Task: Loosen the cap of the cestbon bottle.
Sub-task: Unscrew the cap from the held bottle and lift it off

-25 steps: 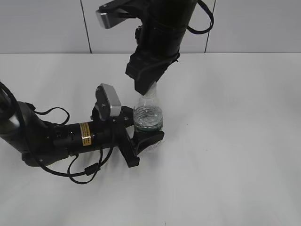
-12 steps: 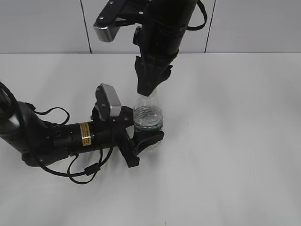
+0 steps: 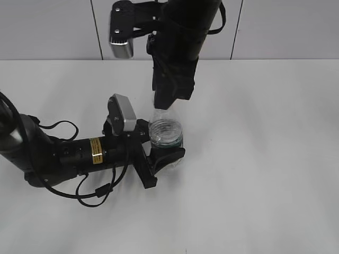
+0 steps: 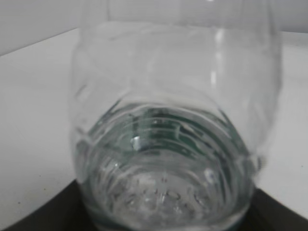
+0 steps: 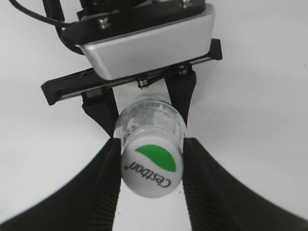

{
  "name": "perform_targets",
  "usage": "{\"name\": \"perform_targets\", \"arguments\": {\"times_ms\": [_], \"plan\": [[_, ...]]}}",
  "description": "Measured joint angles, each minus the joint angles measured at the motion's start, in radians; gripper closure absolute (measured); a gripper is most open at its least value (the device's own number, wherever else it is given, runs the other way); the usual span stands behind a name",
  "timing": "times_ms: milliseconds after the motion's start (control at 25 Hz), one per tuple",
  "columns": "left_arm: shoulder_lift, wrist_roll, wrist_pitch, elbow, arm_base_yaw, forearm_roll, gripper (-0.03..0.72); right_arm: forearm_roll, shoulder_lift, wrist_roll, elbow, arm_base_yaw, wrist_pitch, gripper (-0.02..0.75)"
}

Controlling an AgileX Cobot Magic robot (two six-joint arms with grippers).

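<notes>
Right claw (image 5: 150,166) comes straight down and pinches the small round white plastic screw cap (image 5: 151,171) between both black fingers; you can read "C'estbon" under a green leaf mark on top. Left claw (image 3: 159,147) lies sideways on the white table (image 3: 265,159), clamped around the small clear ribbed plastic water bottle (image 3: 166,132), which stands upright mid-table; a bit of dark green label (image 4: 163,130) shows through it.

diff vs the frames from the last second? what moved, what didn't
The right gripper, fingers closed on the cap, has rotated about its vertical axis: its wrist camera housing swung round and now hangs downward. The left gripper stayed clamped on the cestbon bottle, which stands in the same spot on the table.
</notes>
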Motion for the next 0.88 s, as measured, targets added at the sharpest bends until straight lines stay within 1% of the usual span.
{"name": "perform_targets", "arguments": {"times_ms": [200, 520, 880], "plan": [[0.000, 0.000, 0.001, 0.000, 0.000, 0.000, 0.274, -0.026, -0.001, -0.049, 0.000, 0.000, 0.001, 0.440], [0.000, -0.001, 0.002, 0.000, 0.000, -0.002, 0.274, -0.036, -0.002, -0.187, 0.000, 0.001, 0.000, 0.441], [0.000, -0.003, 0.004, 0.000, 0.000, -0.002, 0.274, -0.040, -0.003, -0.208, 0.000, 0.001, 0.000, 0.443]]}}
